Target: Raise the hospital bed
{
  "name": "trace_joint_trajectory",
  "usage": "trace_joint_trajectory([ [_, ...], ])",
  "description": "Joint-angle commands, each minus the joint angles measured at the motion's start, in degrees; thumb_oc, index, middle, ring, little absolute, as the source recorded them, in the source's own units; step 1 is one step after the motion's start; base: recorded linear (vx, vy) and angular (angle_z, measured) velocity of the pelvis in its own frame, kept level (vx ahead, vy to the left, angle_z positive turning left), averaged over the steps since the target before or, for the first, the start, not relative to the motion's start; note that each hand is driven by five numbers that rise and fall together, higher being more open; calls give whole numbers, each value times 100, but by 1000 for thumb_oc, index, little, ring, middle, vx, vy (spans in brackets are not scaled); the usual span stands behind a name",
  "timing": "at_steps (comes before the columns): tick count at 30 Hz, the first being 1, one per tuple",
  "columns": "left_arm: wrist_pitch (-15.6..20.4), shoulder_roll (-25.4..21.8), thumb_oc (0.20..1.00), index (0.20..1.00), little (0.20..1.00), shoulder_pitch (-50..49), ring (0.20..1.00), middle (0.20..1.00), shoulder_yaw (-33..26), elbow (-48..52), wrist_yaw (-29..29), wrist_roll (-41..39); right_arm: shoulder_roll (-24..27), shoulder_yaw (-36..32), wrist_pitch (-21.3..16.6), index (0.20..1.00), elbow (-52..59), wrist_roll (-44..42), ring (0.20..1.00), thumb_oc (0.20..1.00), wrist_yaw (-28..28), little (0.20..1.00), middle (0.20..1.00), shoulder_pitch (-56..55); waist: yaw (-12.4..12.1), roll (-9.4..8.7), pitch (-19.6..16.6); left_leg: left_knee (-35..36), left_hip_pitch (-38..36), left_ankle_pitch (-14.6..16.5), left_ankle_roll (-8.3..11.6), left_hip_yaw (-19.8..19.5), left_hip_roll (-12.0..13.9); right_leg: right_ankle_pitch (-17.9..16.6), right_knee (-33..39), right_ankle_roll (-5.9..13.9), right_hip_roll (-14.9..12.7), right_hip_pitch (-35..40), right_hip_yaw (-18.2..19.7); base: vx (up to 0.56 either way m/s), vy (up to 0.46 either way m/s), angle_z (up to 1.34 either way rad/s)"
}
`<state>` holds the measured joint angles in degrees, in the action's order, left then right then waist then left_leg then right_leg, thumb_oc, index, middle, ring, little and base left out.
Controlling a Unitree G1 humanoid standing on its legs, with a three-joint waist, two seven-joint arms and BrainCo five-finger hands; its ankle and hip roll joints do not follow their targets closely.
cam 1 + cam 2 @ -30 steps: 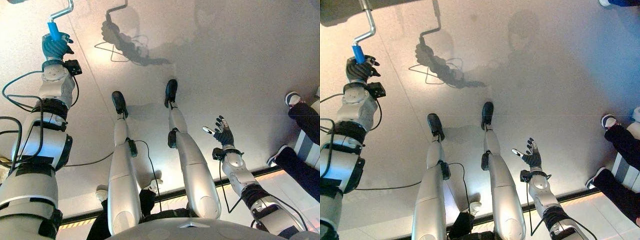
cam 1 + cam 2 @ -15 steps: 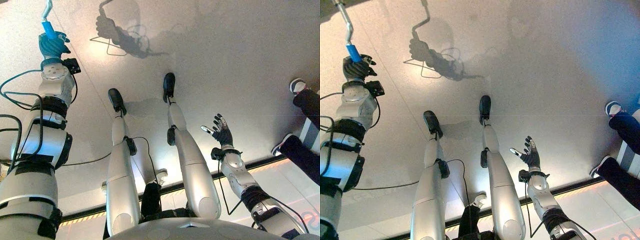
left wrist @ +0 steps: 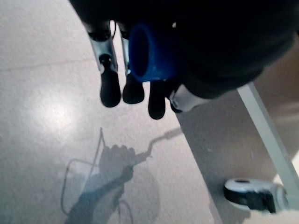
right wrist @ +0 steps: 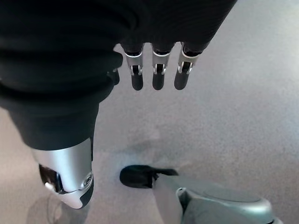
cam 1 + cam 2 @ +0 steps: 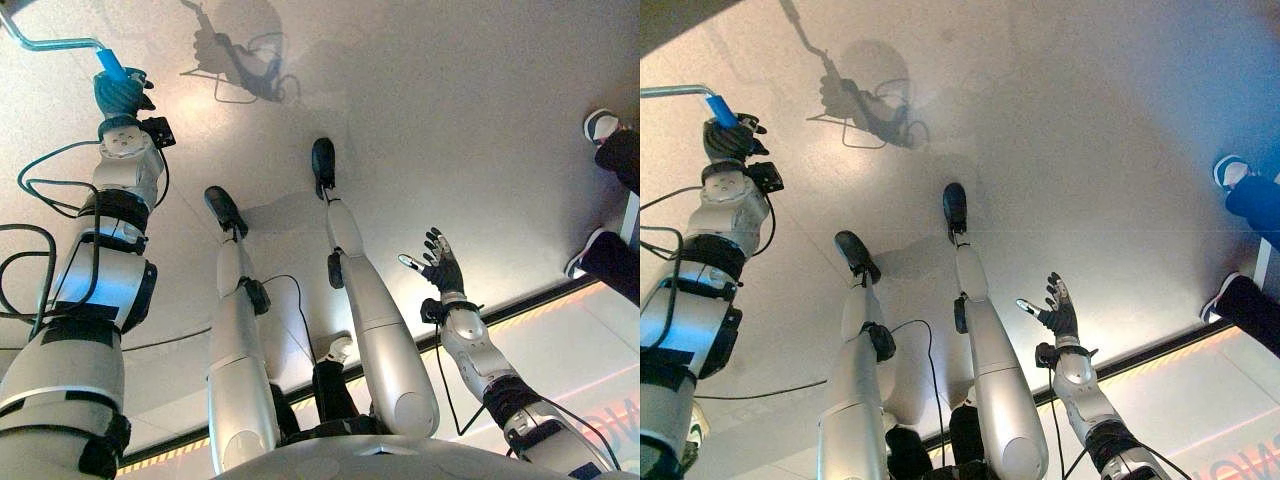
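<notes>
A silver crank rod with a blue handle sticks out at the upper left, the rod lying level and running off to the left. My left hand is shut on the blue handle; in the left wrist view the handle's round end shows inside my curled fingers. The bed's pale frame leg with a caster wheel stands past that hand. My right hand hangs open and holds nothing at the lower right, its fingers straight above the floor.
A person's legs and shoes stand at the right edge. A dark strip with a yellow line crosses the floor at the lower right. The grey floor stretches ahead.
The crank rod has swung from pointing up to lying level toward the left, with my left hand still on the blue handle. The camera has shifted. My right hand has kept its pose.
</notes>
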<state>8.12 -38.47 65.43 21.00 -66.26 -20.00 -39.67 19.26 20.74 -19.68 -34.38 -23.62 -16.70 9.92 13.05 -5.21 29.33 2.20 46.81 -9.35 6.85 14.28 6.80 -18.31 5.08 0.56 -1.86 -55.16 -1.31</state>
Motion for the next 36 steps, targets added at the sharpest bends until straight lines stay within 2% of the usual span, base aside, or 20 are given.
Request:
trace_joint_trajectory([
  [1, 431, -211, 200, 200, 200, 449, 200, 200, 145, 440, 91, 317, 268, -1, 21, 1000, -216, 40, 1000, 1000, -28, 1000, 1000, -417, -52, 22, 46, 280, -564, 350, -125, -18, -37, 644, -509, 931, -212, 360, -168, 8, -34, -13],
  [12, 577, 249, 200, 200, 200, 245, 200, 200, 229, 1021, 274, 44, 213, -80, 213, 1000, -932, 45, 1000, 1000, 32, 1000, 1000, -305, -6, 194, 43, 280, -1142, 396, -109, 88, -36, 699, -522, 878, -124, 837, -123, -4, -14, -5],
  [20, 673, 441, 200, 200, 200, -195, 200, 200, 179, 1580, 429, -186, 190, -221, 324, 1000, -1429, 24, 1000, 1000, 76, 1000, 1000, -216, -138, 399, 18, 280, -1496, 404, -126, 6, -126, 680, -412, 860, -197, 1326, -219, -18, -8, 0],
  [31, 880, 307, 200, 200, 200, -786, 200, 200, 185, 2499, 537, -507, 189, -372, 456, 1000, -1849, 13, 1000, 1000, 169, 1000, 1000, -171, -385, 570, -83, 280, -1755, 363, -194, -222, -257, 729, -426, 830, -347, 1706, -406, -29, 19, 9],
  [36, 987, 41, 200, 200, 200, -1343, 200, 200, 17, 3118, 626, -664, 163, -508, 538, 1000, -2083, 23, 1000, 1000, 200, 1000, 1000, -133, -556, 616, -143, 280, -1865, 355, -234, -393, -340, 773, -441, 819, -465, 1946, -536, -9, 53, 21],
])
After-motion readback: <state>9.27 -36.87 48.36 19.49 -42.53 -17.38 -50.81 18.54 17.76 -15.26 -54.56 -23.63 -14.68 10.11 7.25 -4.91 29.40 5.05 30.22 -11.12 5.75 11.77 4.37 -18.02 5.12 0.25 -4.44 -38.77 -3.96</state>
